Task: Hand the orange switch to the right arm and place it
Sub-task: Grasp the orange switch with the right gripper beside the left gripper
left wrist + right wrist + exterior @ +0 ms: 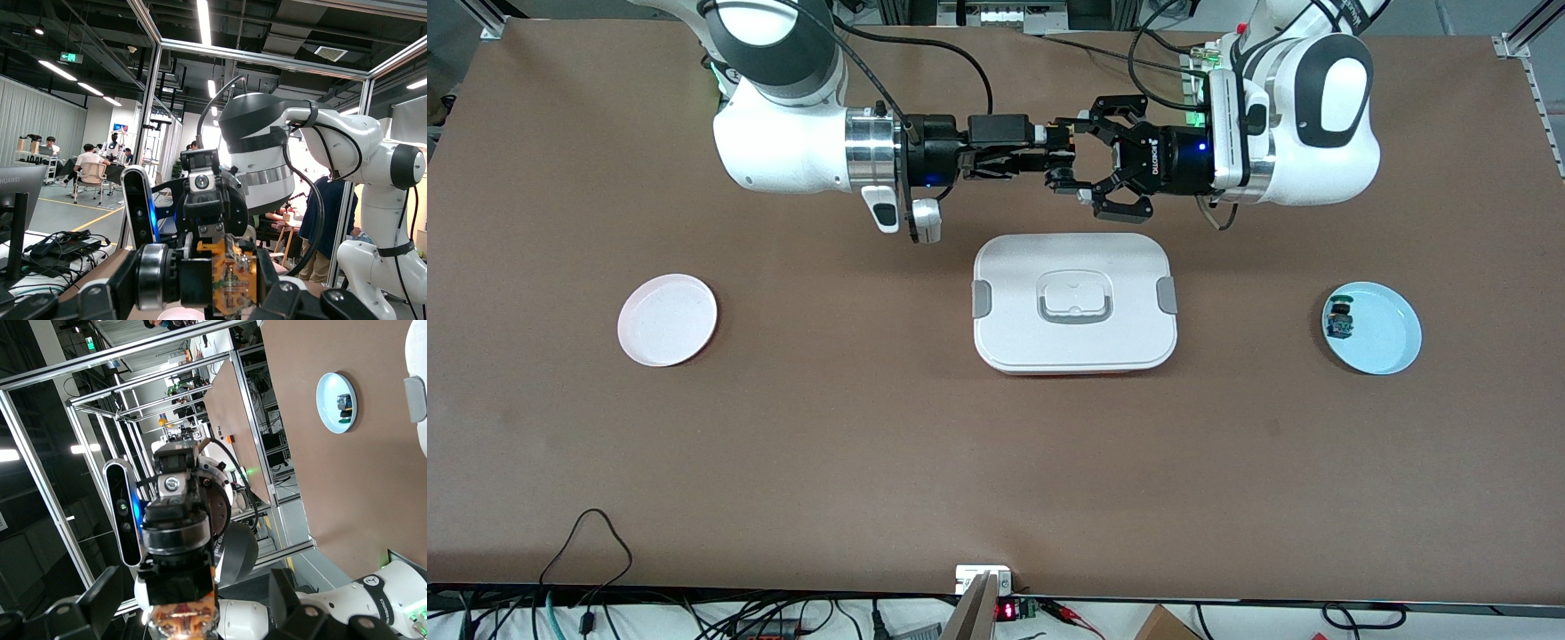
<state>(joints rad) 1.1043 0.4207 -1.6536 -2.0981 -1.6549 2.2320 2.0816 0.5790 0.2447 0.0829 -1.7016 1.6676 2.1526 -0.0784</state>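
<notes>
**Handover item: orange switch, mid-air**

White lidded box (1075, 302) lies on the table below both pincers. I read the left pincer (1069, 158) clamped on the orange switch (1060, 135). Right pincer (1049, 156) fingers apart, straddling it head-on, tip to tip. Pink plate (667, 319) awaits.

The left hand (227, 303) grips the orange switch (233, 277) facing the right arm (320, 153).
</notes>
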